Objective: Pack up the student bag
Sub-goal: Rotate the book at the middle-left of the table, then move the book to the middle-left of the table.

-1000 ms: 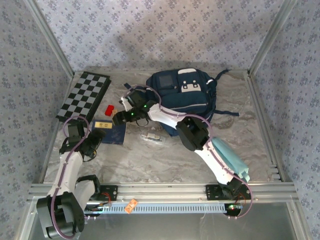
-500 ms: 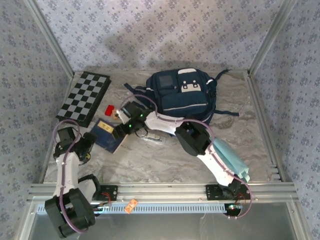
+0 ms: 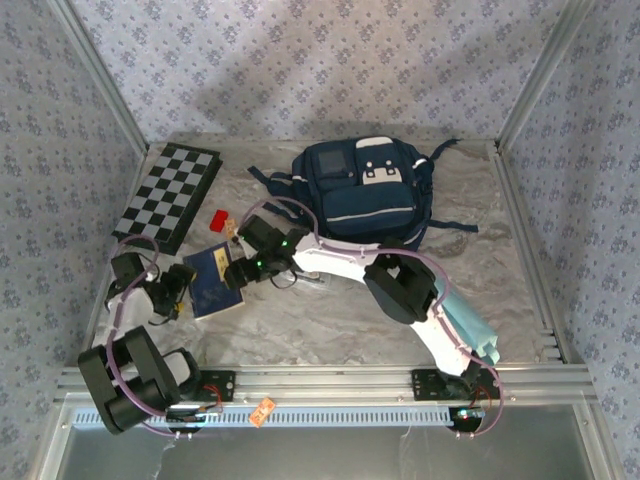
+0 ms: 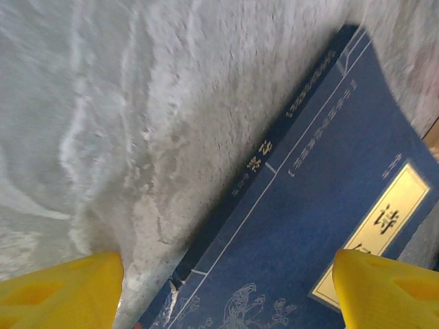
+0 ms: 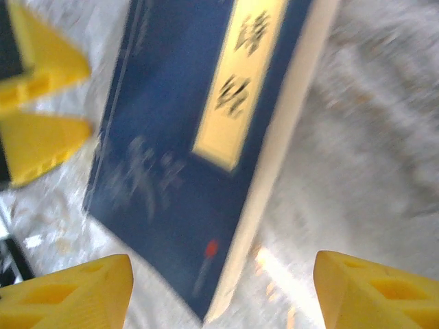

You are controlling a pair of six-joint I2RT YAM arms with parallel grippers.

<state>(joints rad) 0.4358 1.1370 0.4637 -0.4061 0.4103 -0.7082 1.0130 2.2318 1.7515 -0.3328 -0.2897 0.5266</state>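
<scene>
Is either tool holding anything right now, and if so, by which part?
Nothing appears held: the left tool and the right tool both stand open over the blue book, with no finger closed against it.

A blue book (image 4: 329, 226) lies on marbled table (image 4: 103, 103), pincer (image 4: 226, 291) spread.

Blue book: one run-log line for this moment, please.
blue book: on table, outside student bag | right gripper: open, over book | left gripper: open, over book's spine edge | held: nothing
</scene>
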